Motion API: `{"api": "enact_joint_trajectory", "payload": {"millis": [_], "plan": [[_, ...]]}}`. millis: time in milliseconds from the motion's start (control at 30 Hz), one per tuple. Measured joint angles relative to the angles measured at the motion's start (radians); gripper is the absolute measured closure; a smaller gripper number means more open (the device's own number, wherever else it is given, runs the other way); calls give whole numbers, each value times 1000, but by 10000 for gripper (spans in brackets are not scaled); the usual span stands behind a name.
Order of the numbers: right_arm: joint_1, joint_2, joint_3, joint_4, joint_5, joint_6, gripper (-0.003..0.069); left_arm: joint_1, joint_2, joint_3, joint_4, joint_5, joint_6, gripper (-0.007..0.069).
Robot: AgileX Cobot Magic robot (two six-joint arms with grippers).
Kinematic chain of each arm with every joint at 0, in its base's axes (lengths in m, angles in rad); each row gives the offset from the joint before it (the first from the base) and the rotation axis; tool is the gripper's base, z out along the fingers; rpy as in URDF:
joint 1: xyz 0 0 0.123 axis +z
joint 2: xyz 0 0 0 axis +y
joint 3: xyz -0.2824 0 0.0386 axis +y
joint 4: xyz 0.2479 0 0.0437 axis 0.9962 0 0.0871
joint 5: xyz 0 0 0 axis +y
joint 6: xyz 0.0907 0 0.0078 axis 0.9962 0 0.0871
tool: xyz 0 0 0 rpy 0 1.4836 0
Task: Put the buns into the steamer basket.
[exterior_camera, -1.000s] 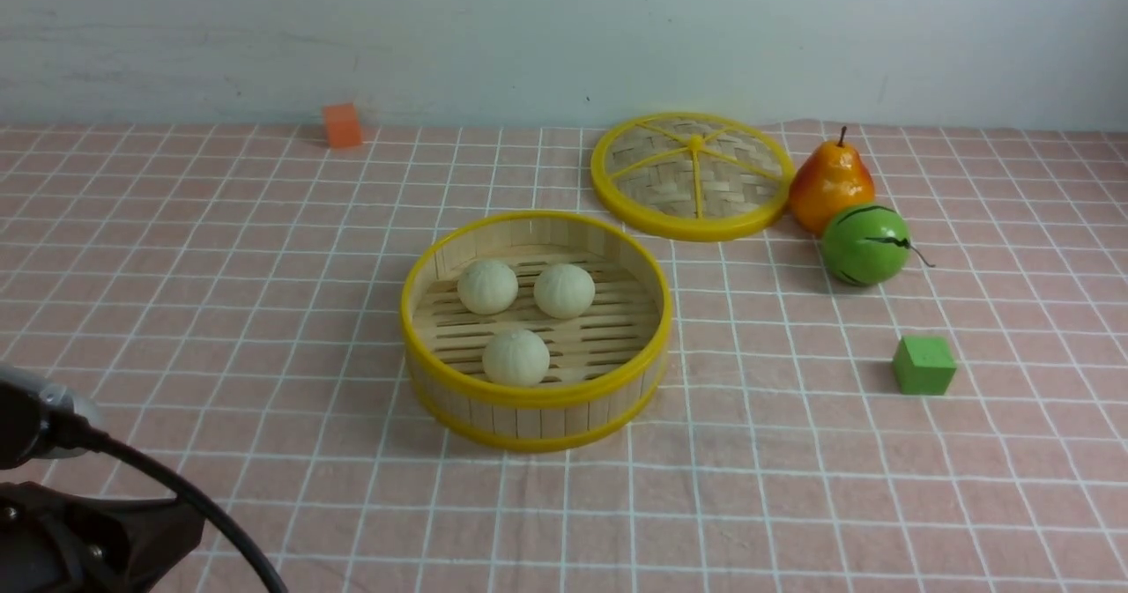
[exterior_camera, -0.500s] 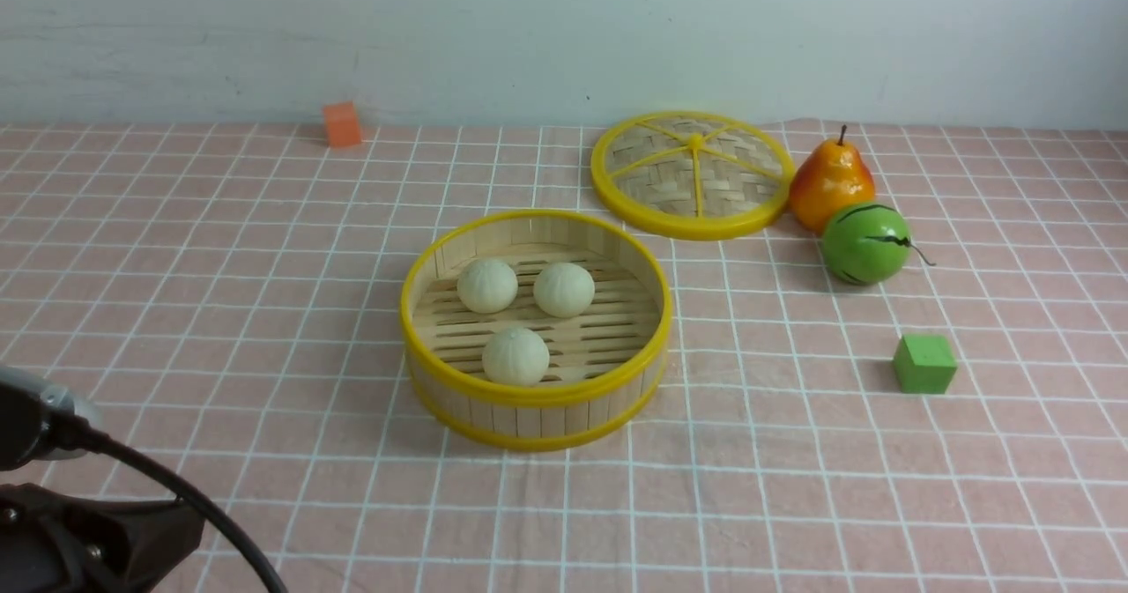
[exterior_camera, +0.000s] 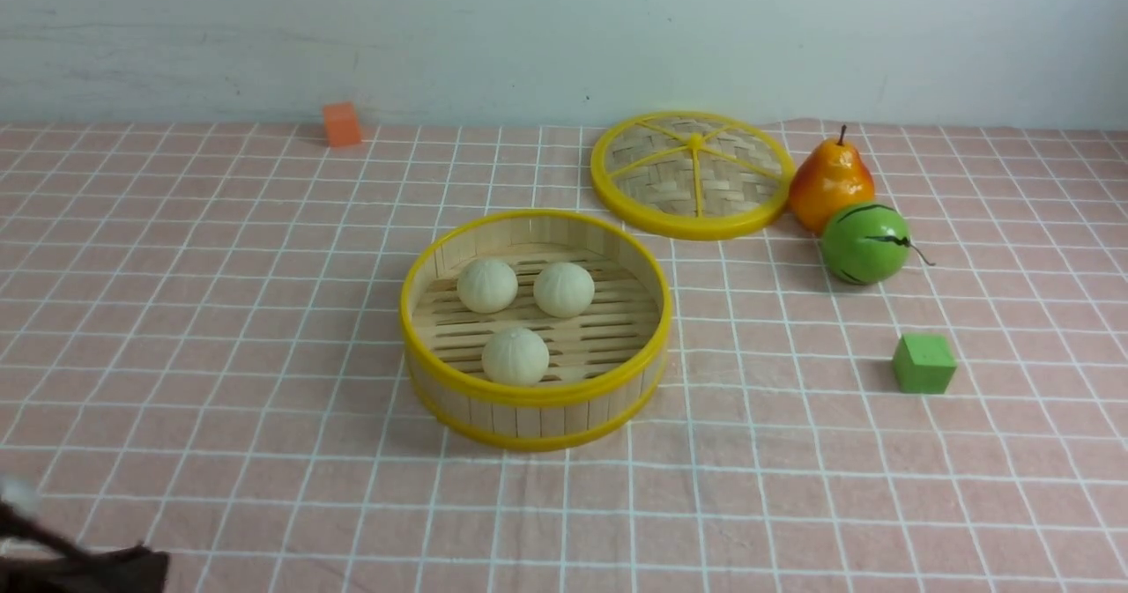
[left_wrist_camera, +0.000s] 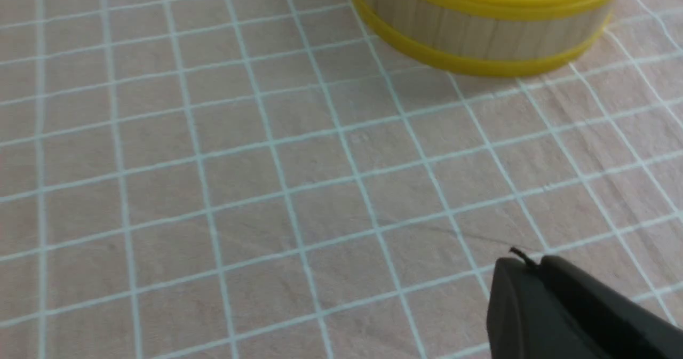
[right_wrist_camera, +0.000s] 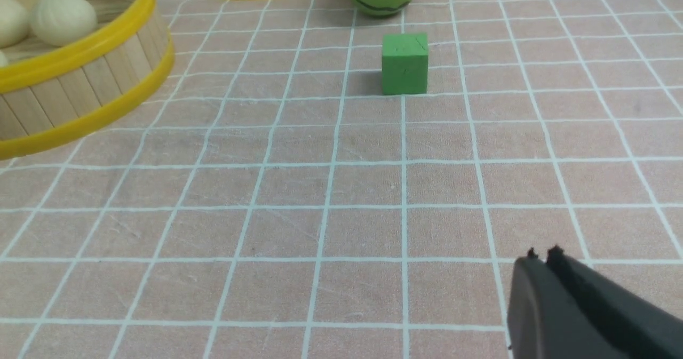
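on the worktop: basket, upright
buns: three, inside, likely set for steaming
left fingers: were together, empty
right fingers: likewise

In the front view, the left arm is blurred and cut off

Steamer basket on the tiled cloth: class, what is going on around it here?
Neither gripper is handling anything: the left gripper and right gripper are shut and empty. All three buns sit inside the open steamer basket, so the filling looks done. The woven lid lies beyond it.
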Motion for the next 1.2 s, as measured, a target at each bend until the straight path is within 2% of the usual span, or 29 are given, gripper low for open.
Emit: {"api": "enact_joint_trajectory", "payload": {"millis": [267, 433, 533, 733, 900, 1200], "plan": [[0, 0, 0, 1, 0, 0, 638, 174, -445, 223, -71, -90, 67, 638], [0, 0, 0, 1, 1, 0, 636, 249, -458, 318, -178, -81, 85, 638], [0, 0, 0, 1, 1, 0, 634, 278, -458, 322, -201, -64, 104, 638], [0, 0, 0, 1, 1, 0, 624, 414, -458, 323, -247, -62, 196, 638], [0, 0, 0, 1, 1, 0, 617, 442, -458, 323, -277, -62, 248, 638], [0, 0, 0, 1, 1, 0, 602, 442, -458, 323, -277, -62, 256, 638]]}}
